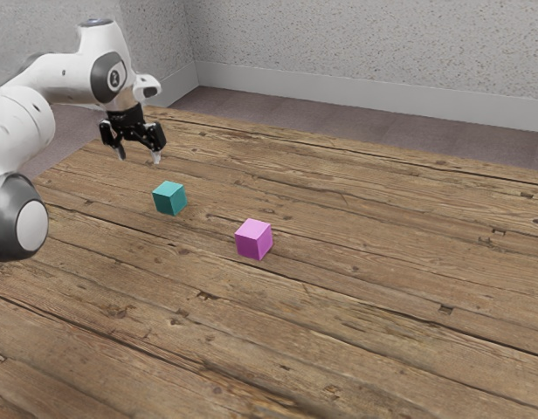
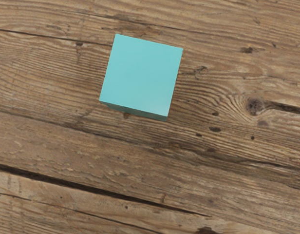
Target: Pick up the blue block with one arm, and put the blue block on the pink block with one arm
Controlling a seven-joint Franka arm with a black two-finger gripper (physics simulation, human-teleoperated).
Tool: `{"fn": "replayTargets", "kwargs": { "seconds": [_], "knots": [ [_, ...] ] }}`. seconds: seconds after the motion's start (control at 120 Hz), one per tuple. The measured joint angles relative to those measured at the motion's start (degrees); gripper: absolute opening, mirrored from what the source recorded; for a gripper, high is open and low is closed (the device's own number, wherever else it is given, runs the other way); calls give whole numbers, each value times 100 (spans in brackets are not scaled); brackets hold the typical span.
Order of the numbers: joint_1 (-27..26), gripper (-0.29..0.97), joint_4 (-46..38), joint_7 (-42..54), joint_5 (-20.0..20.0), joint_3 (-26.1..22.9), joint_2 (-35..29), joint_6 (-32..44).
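Note:
A teal-blue block (image 1: 169, 198) rests on the wooden table, apart from a pink block (image 1: 253, 238) that sits to its right and nearer the front in the exterior view. My black gripper (image 1: 139, 157) hangs open in the air above and slightly behind the blue block, with nothing between its fingers. The wrist view looks down on the blue block (image 2: 141, 76), which lies on the planks below my hand, its top face square to the camera.
The wooden plank table (image 1: 356, 288) stretches wide to the exterior view's right and front. A grey wall with a pale baseboard (image 1: 365, 92) runs behind the table's far edge.

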Motion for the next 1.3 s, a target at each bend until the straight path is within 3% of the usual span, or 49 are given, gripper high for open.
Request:
{"fn": "replayTargets", "kwargs": {
  "seconds": [0.292, 0.525, 1.3],
  "knots": [
    [55, 68, 537, 499, 67, 12, 828, 233],
    [138, 68, 1462, 819, 69, -36, 1600, 358],
    [401, 68, 1926, 1359, 9, -466, 2284, 1230]
  ]
}}
